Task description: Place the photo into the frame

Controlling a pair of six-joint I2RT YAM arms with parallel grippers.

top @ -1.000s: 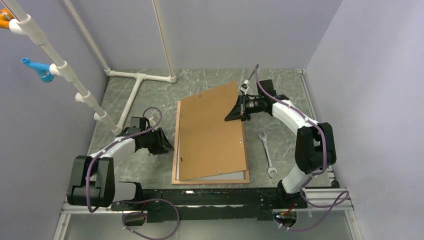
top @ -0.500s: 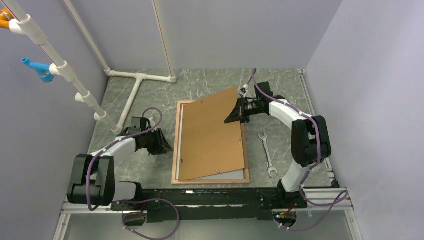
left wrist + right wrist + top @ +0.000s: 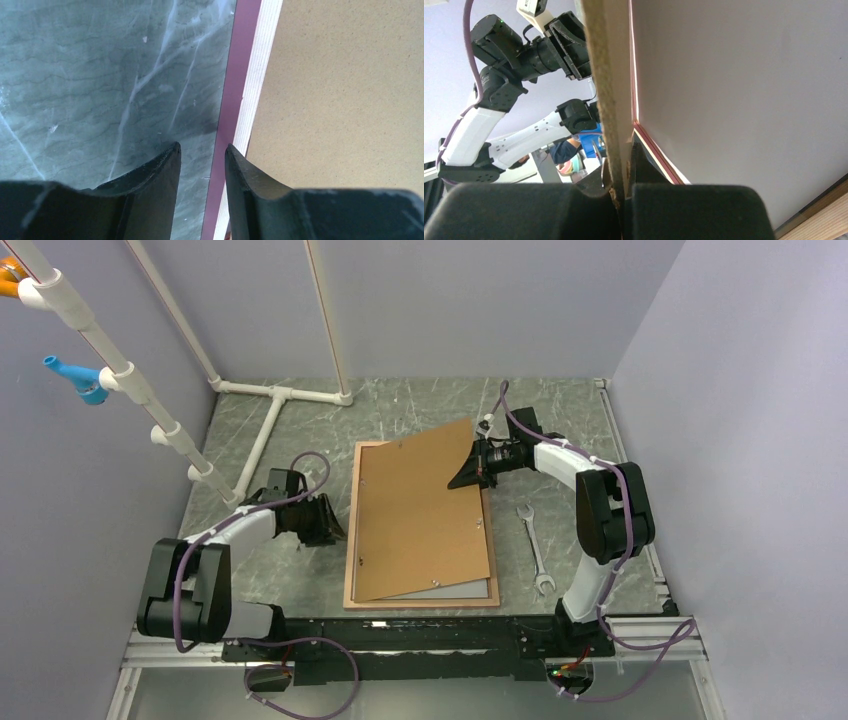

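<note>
Above: the right gripper [image 3: 468, 472] pinches the backing board [image 3: 420, 510] by its right edge, tilting it off the frame [image 3: 420, 601] lying flat between the arms, likely to admit the photo, which is not in sight. Left wrist: the left gripper [image 3: 202, 150] is half-spread and empty beside the frame's edge. Right wrist: jaws clamped on the board's edge

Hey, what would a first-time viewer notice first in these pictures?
The brown board lies skewed across the frame mid-table, its right edge pinched in the right gripper. The left gripper is open at the frame's left edge, and a wrench lies to the frame's right.
</note>
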